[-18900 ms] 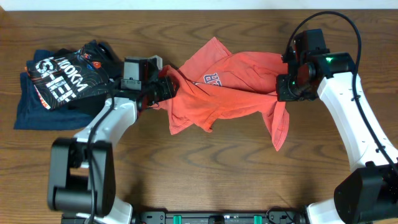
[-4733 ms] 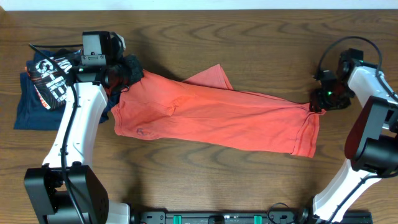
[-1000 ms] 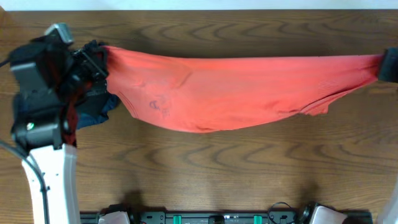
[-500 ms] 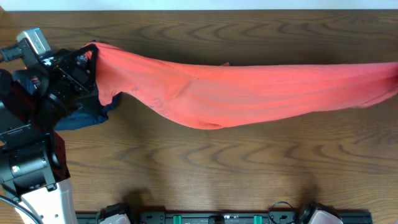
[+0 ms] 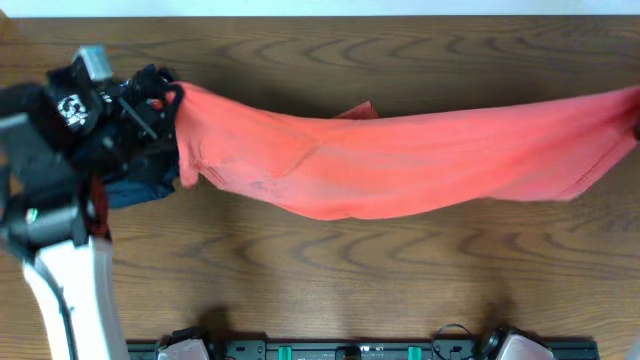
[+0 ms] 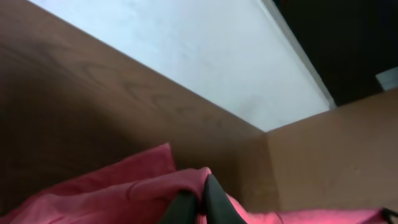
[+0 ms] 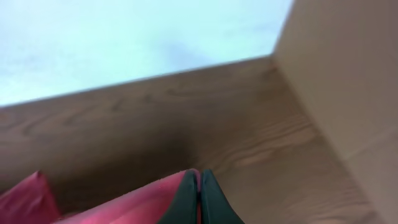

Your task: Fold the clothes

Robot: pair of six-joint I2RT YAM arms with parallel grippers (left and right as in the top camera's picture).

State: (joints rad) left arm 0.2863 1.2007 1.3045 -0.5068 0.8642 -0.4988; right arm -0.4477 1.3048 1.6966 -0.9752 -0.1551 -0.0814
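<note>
The shirt [image 5: 400,165] is clamped at nine o'clock by the left gripper [image 6: 198,200] and at three by the right gripper [image 7: 199,198]; the navy garment [image 5: 135,188] is partly covered.

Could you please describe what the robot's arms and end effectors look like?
The left arm has a white link and a black wrist section. The left end effector and right end effector have slim dark fingers.

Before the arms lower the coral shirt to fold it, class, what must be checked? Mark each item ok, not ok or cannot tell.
1. Left gripper shut on the coral-red shirt: ok.
2. Right gripper shut on the shirt: ok.
3. Shirt stretched between both grippers: ok.
4. Shirt smooth: not ok, its middle sags in folds.
5. Navy garment clear of the shirt's left end: cannot tell.
</note>
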